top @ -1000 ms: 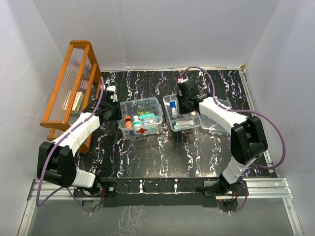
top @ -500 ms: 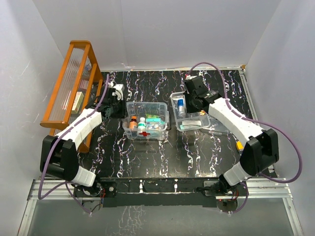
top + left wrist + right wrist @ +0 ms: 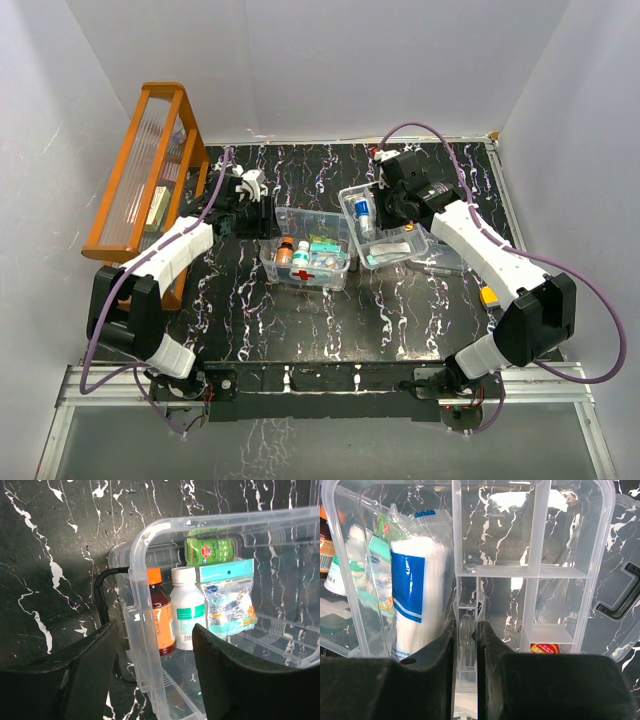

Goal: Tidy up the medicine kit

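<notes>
Two grippers: the left gripper stands released astride an end wall of the medicine box, frame centre; the right gripper clenches a partition of the divided tray, just right; keep the tray level and squared over the box when lowering.

On my black marbled desk sit the box, the rack at left, the lid, and a small orange thing, perhaps a tube.
</notes>
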{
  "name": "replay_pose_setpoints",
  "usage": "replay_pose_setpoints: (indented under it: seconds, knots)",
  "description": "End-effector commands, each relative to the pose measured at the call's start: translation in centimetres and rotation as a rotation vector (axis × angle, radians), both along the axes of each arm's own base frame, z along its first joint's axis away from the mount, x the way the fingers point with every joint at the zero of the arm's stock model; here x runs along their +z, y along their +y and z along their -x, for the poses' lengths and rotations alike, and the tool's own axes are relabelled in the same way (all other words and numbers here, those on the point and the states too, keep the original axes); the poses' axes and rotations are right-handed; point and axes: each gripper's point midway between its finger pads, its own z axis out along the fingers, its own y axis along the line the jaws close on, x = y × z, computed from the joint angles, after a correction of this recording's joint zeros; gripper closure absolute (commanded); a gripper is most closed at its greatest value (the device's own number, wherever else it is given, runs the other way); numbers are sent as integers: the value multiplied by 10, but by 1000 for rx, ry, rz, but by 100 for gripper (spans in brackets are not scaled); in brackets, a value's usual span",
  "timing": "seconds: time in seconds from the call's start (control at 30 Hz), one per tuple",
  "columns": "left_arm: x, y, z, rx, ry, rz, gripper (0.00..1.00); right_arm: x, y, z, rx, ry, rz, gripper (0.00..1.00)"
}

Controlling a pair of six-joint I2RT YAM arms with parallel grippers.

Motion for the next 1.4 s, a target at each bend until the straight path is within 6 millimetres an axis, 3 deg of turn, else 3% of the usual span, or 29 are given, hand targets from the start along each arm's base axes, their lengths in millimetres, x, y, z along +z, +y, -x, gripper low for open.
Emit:
replay_pose_setpoints:
  seconds: [0.0,0.13,0.27,0.47,0.73,0.8,1.03,1.37]
  knots:
    - [28,8,-11,86,-36,-24,35,43,10,-15,62,-143,-43,100]
    - [48,12,-13,129,-55,-23,23,58,17,-22,112,-170,-45,100]
    - [86,13,-11,183,-111,36,19,71,27,-35,162,-195,-44,100]
    - [124,30,3,289,-174,55,19,68,47,-49,252,-166,-23,100]
    - [165,46,31,325,-312,106,16,50,74,-46,440,-117,34,100]
    - [171,46,37,315,-311,111,16,39,84,-45,504,-99,50,100]
    - [177,52,53,342,-300,125,15,39,112,-40,692,-90,65,100]
    - [198,66,62,405,-352,131,15,21,159,-19,904,-66,118,100]
